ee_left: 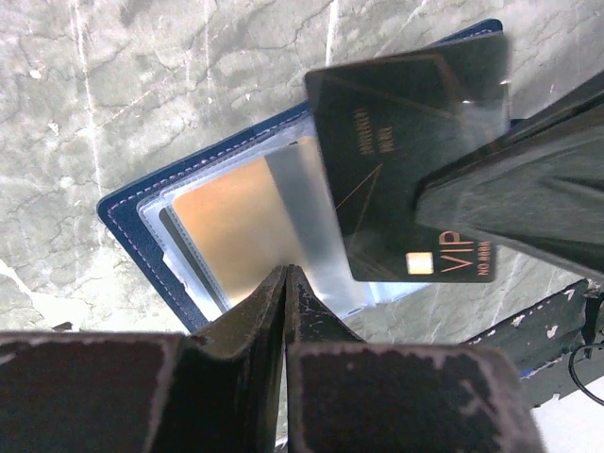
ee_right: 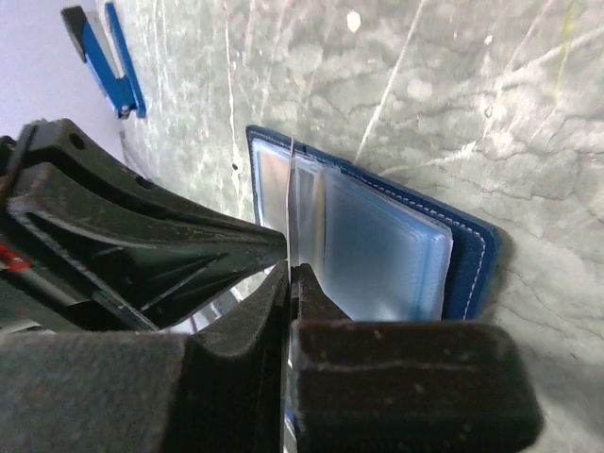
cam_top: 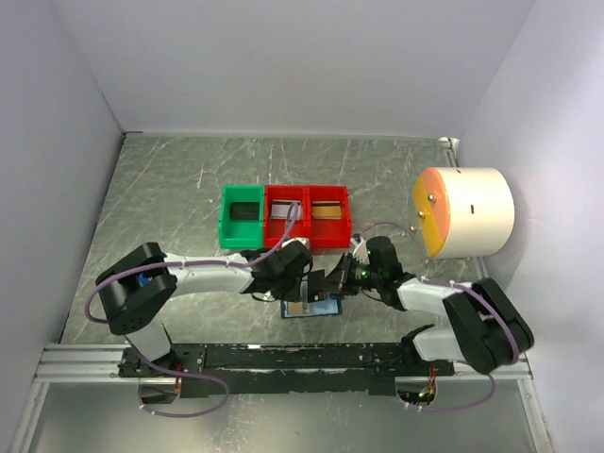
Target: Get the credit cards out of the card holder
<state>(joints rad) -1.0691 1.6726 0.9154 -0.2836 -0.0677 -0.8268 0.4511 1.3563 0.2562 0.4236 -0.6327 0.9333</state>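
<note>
The marbled grey counter [cam_top: 170,189] is carrying everything. A white drum with an orange face [cam_top: 467,212] is lying at its right side. A green bin [cam_top: 224,219] and a two-compartment red bin [cam_top: 307,200] are sitting side by side toward the back. What is lying inside them is too small to tell.

Both arms are reaching inward and meeting near the front middle of the counter. The left hand [ee_left: 288,276] is clenched, with its fingertips meeting over the near edge of the open card holder [ee_left: 127,226]. I cannot tell whether it is pinching anything. The right hand [ee_right: 288,257] is grasping the black VIP card [ee_left: 396,142] by one long side. It is holding the card tilted above the holder's right half and clear of the pockets. From the right wrist the card is showing only as a thin edge between the pads.

The navy card holder is lying flat on the counter with its clear sleeves facing up. A tan card [ee_left: 236,226] and a silvery card [ee_left: 307,217] are sitting inside the sleeves, overlapping each other.

A blue and black object is lying on the counter well apart from the holder.
</note>
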